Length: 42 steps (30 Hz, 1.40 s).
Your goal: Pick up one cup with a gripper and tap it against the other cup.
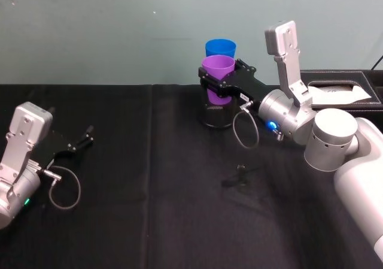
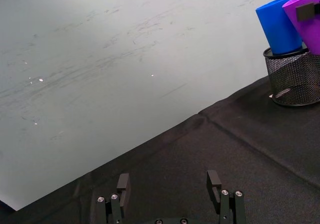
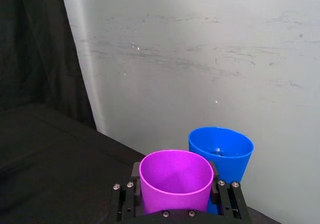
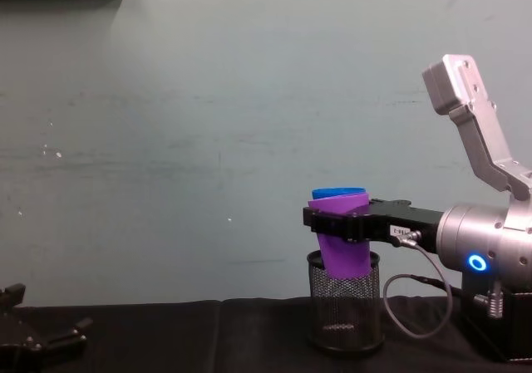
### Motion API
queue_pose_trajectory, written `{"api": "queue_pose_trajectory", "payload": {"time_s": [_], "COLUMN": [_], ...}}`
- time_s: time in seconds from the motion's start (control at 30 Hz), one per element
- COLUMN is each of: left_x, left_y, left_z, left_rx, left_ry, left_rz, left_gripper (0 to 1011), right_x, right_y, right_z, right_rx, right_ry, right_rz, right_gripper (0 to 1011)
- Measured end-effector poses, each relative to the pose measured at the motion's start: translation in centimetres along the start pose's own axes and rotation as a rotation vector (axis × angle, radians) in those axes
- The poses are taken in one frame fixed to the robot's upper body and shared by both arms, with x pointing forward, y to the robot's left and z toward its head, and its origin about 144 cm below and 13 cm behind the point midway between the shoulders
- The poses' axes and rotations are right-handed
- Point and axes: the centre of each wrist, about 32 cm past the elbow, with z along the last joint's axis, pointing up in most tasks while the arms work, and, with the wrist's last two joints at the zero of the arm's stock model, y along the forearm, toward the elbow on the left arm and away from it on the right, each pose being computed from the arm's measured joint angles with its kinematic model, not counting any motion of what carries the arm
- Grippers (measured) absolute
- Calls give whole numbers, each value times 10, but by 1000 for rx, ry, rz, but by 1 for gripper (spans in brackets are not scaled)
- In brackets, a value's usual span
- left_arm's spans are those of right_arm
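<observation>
Left gripper sits near-left on black surface, fingers spread, empty. Farther right, right gripper fingers clamp tilted purple cup, base in front of mesh pen holder; blue cup stands just behind.

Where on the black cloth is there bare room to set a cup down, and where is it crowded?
The widest bare patch of cloth lies between the left claw and the small clamp, running to the near edge. It is crowded at the back: the mesh holder, the blue cup and the purple cup held by the right claw cluster.
</observation>
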Motion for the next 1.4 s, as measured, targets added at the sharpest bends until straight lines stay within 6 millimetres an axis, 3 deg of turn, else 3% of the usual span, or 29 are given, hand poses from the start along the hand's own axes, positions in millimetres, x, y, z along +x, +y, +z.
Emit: {"api": "queue_pose_trajectory", "payload": {"time_s": [0.47, 1.13, 1.4], "left_x": [0, 0, 0], "left_y": [0, 0, 0], "left_z": [0, 0, 0], "left_rx": [0, 0, 0], "left_ry": [0, 0, 0], "left_rz": [0, 0, 0], "left_gripper": [1000, 1000, 1000], "right_x": [-11, -25, -31], "right_y": [-25, -88, -111], "right_z": [-4, -7, -21], "right_rx": [28, 92, 60], "right_ry": [5, 46, 58], "right_rz": [51, 110, 137], "right_gripper": [747, 747, 747]}}
